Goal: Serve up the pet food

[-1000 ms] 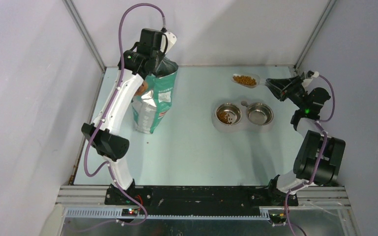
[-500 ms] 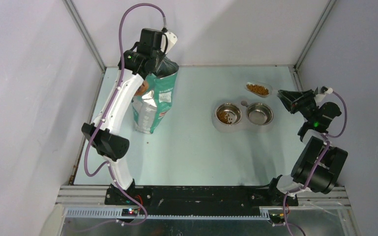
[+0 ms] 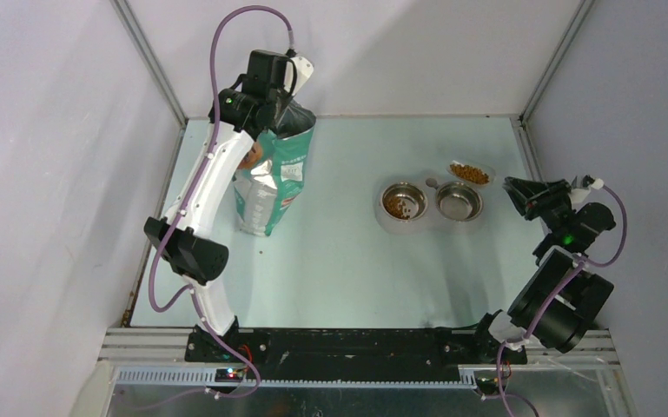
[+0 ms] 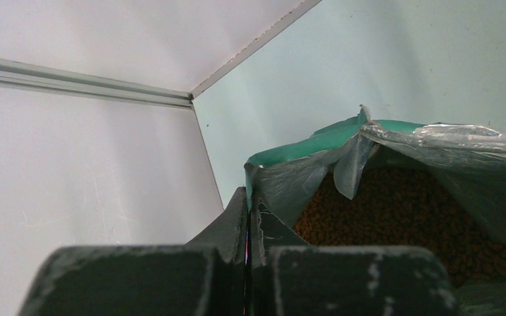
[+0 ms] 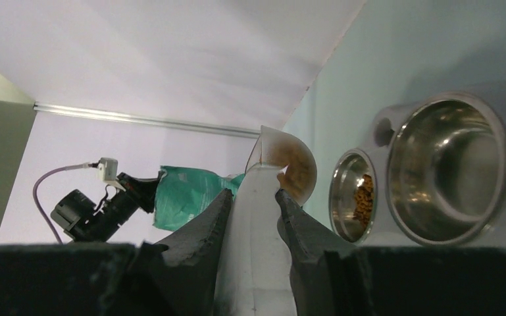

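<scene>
My right gripper (image 3: 521,195) is shut on the handle of a clear plastic scoop (image 3: 471,173) that carries pet food (image 3: 470,174), brown kibble, just behind the right steel bowl (image 3: 459,201). The wrist view shows the scoop (image 5: 289,172) between my fingers (image 5: 204,230). The left steel bowl (image 3: 404,201) holds a little kibble; the right bowl (image 5: 451,168) looks empty. My left gripper (image 3: 288,80) is shut on the top rim of the upright teal bag (image 3: 271,178). Its wrist view shows kibble (image 4: 408,217) inside the open bag (image 4: 316,141).
Both bowls sit in one grey double stand (image 3: 382,219) right of the table's middle. Enclosure walls and aluminium posts (image 3: 552,56) close in the back and sides. A single crumb (image 3: 261,253) lies on the table by the bag.
My right gripper has carried the loaded scoop rightward and toward me, from behind the left bowl to just behind the right bowl. The left arm and the bag have not moved.
</scene>
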